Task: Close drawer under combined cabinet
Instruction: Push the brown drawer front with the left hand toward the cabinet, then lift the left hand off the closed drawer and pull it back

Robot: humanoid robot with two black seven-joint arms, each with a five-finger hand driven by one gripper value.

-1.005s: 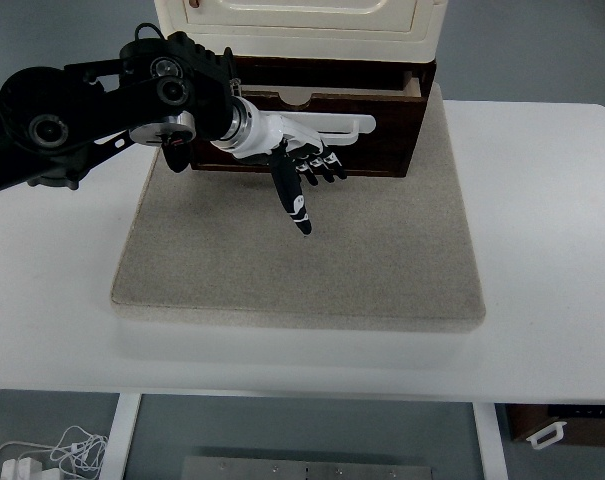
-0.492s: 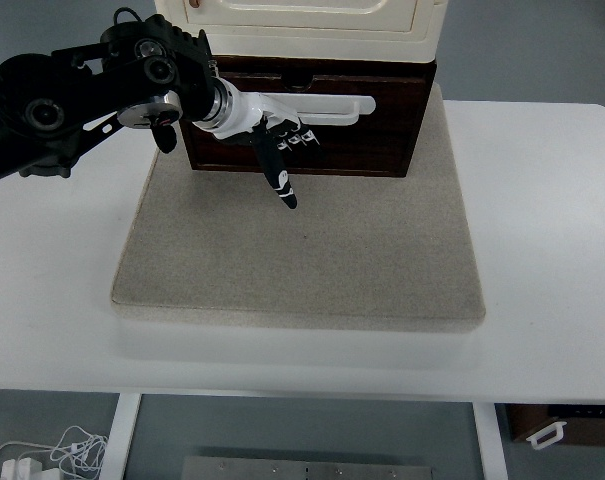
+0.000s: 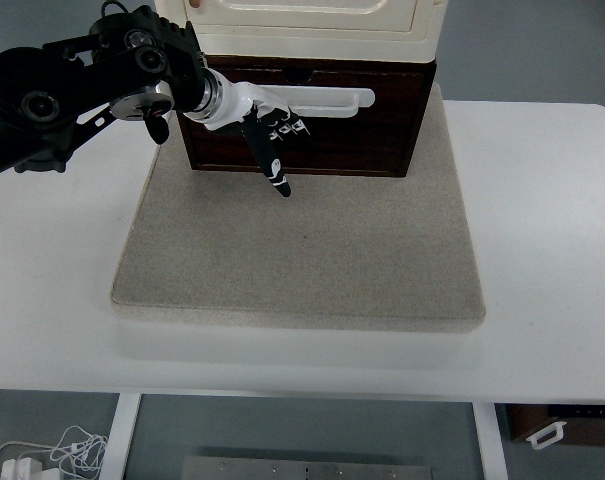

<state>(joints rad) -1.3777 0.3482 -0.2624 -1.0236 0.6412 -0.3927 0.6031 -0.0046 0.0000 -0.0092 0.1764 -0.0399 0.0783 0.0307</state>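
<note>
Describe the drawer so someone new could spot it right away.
On the white table lies a grey mat, with a cream cabinet at its far edge. The drawer is the dark brown wooden front beneath, where the left hand presses.

A mat (image 3: 302,250) lies on the table (image 3: 552,250). At the mat's far edge stands the cabinet (image 3: 312,25), with the drawer (image 3: 352,135) under it. The left hand (image 3: 267,125) lies against the drawer's front, left of its middle, one finger (image 3: 274,170) pointing down over the mat
</note>
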